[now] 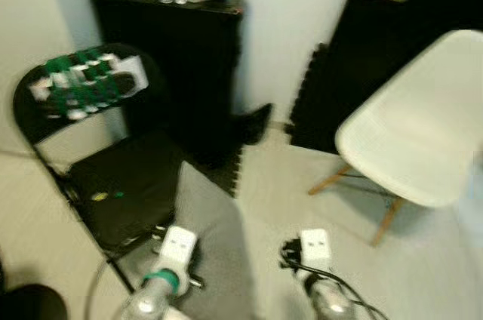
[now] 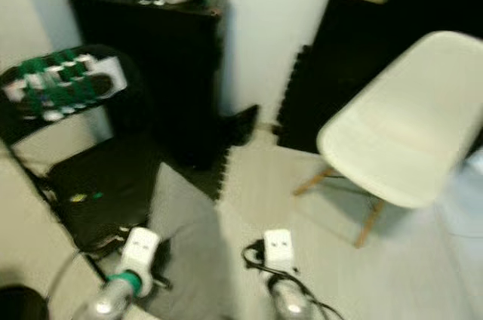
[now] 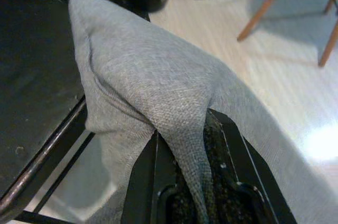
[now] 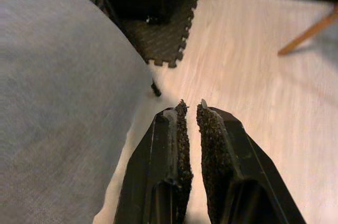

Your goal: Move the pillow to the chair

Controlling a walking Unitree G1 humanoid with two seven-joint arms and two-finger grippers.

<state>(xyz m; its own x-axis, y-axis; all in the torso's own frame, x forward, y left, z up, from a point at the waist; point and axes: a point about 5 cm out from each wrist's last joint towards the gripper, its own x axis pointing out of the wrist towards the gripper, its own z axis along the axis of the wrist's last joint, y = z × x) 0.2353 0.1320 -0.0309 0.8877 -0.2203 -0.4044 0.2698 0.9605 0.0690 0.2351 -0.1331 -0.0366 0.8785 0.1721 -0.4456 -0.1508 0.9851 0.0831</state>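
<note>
I am pinching the grey fabric pillow (image 3: 158, 92) in my left tool (image 3: 193, 174), lower centre, to carry it to the black folding chair (image 1: 121, 184); my right tool (image 4: 191, 113) is closed, empty.

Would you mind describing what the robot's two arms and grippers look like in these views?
Both arms are silver, each topped by a white block with small dark marks. The left arm has a green ring behind its block; the right arm trails black cables. The left gripper and right gripper each have two long black fingers with rough, grainy inner pads.
</note>
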